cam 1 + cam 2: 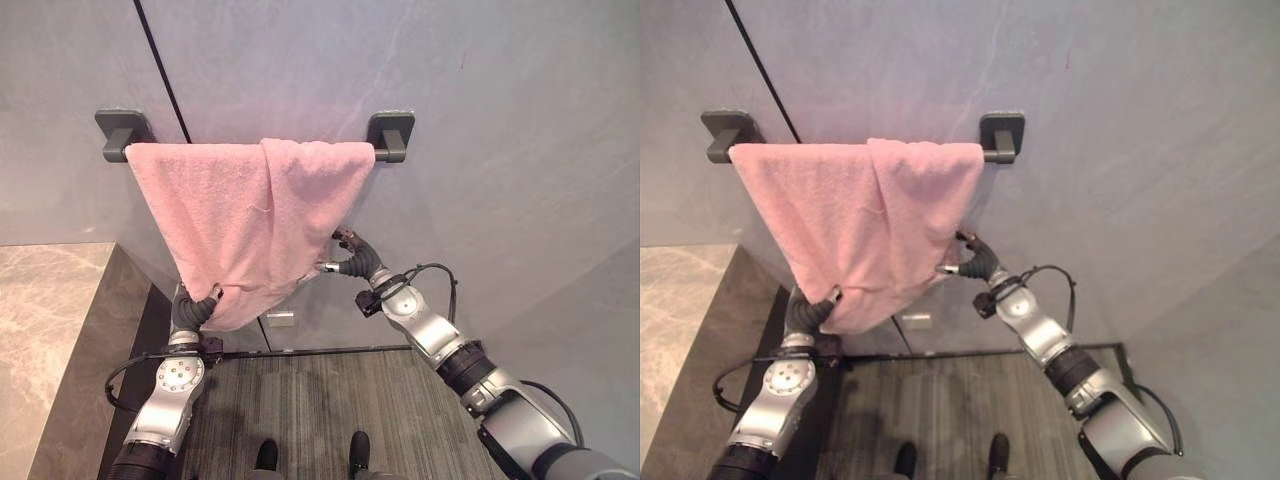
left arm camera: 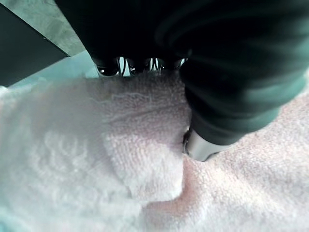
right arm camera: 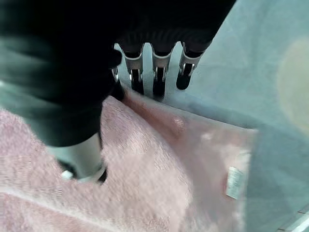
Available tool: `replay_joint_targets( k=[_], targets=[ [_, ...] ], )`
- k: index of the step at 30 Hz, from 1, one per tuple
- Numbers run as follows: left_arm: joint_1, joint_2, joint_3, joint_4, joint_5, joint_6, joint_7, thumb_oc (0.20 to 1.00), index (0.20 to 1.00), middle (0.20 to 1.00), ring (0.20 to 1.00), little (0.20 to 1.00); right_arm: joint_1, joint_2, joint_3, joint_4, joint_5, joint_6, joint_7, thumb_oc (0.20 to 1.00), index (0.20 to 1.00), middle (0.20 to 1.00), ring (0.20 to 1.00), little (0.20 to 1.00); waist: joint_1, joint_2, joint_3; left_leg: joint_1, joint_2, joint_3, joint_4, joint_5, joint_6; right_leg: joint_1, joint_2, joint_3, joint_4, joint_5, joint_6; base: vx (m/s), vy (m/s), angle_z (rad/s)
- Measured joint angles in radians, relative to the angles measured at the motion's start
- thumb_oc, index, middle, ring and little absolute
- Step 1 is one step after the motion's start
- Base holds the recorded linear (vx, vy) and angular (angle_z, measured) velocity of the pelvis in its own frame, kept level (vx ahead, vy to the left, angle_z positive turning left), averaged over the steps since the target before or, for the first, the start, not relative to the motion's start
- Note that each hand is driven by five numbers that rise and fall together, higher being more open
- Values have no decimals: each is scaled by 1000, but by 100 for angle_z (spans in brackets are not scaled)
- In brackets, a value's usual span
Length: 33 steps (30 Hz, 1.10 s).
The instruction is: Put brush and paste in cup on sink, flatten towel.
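left eye view: a pink terry towel point(image 1: 250, 225) hangs bunched and uneven over a dark grey wall-mounted bar point(image 1: 389, 152) on a grey stone-look wall point(image 1: 500, 120), one layer folded over the other. the left hand point(image 1: 196, 306) reaches up to the towel's lowest corner, its fingers curled into the cloth. the right hand point(image 1: 352, 256) meets the towel's right lower edge, thumb and fingers open around the hem. a beige marble counter point(image 1: 45, 330) sits at the lower left.

right eye view: the same arrangement, the left hand gripping the towel's lower edge, the right still open at its edge.

left wrist view: the left hand's fingers point(image 2: 108, 67) press into the towel from behind while the thumb point(image 2: 200, 145) clamps the front.

right wrist view: the right hand's fingers point(image 3: 159, 72) lie behind the towel's edge, thumb point(image 3: 79, 162) held open over the front; a small white label point(image 3: 235, 182) hangs on the towel.
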Motion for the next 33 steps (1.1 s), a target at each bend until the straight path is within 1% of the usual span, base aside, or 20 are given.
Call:
replay_joint_targets(
  k=[6,17,18,19,20,22,23,25,27,28,29,31,33],
  targets=[
    [0,0,0,1,-1,1,0,200,200,200,200,200,-1,4,2,0,13,0,-8,200,200,200,200,200,-1,5,-5,2,0,3,0,-1,1,1,0,1,0,1,-1,0,0,0],
    [1,-1,-20,22,-31,27,-17,200,200,200,200,200,2,-2,0,2,26,10,4,200,200,200,200,200,-4,37,-30,74,-2,24,-2,-14,20,64,-2,21,-7,-10,0,27,-2,-5],
    [0,0,-18,18,-31,30,-19,200,200,200,200,200,6,-15,-4,-21,25,15,11,200,200,200,200,200,-10,39,-33,79,-2,25,-2,-15,21,67,-2,23,-8,-12,0,0,0,0],
    [3,0,-11,4,-31,30,-22,200,200,200,200,200,25,-49,-12,-97,25,17,15,200,200,200,200,200,-7,44,-31,85,-3,25,-2,-16,23,74,-3,24,-8,-12,1,0,0,0],
    [8,-1,-4,-6,-31,30,-22,200,200,200,200,200,36,-65,-25,-139,24,16,15,200,200,200,200,200,-8,49,-33,91,-4,28,-2,-17,25,79,-4,25,-8,-12,1,6,-5,-4],
    [22,-12,21,-46,-30,26,-23,200,200,200,200,200,67,-74,-58,-212,24,13,18,200,200,200,200,200,-22,54,-38,94,-4,30,-3,-18,26,80,-4,26,-8,-13,2,0,0,-2],
    [26,-22,25,-52,-29,17,-21,200,200,200,200,200,91,-63,-78,-221,24,-7,19,200,200,200,200,200,-25,57,-40,94,-4,30,-3,-18,26,81,-4,26,-8,-13,2,0,0,0],
    [29,-41,22,-23,-26,12,-21,200,200,200,200,200,123,-31,-83,-182,23,-13,18,200,200,200,200,200,-32,66,-46,97,-4,37,-2,-19,27,81,-4,29,-8,-13,2,-22,-12,-9],
    [26,-64,16,62,-20,12,-21,200,200,200,200,200,134,-27,-38,-115,11,-10,26,200,200,200,200,200,-33,72,-49,103,-3,49,-3,-21,30,82,-4,31,-8,-12,2,-14,-8,-13],
    [14,-71,0,127,-17,24,-22,200,200,200,200,200,134,-25,-9,-71,0,-4,30,200,200,200,200,200,-37,74,-51,105,-2,48,-2,-21,31,83,-3,31,-8,-12,2,-4,-2,-4],
    [6,-76,-6,145,-17,41,-21,200,200,200,200,200,139,-26,5,-48,-23,13,32,200,200,200,200,200,-33,73,-50,102,-1,48,-2,-21,31,81,-2,31,-8,-12,2,0,0,0],
    [10,-83,11,122,-10,40,-13,200,200,200,200,200,138,-27,-1,-75,-25,13,31,200,200,200,200,200,-32,74,-51,104,-1,48,-3,-21,31,83,-2,31,-8,-12,2,0,0,0],
    [6,-89,12,146,-10,35,-9,200,200,200,200,200,132,-22,-3,-90,-25,5,30,200,200,200,200,200,-33,74,-52,104,-2,48,-3,-21,31,83,-2,31,-8,-12,2,0,0,0]
  ],
)
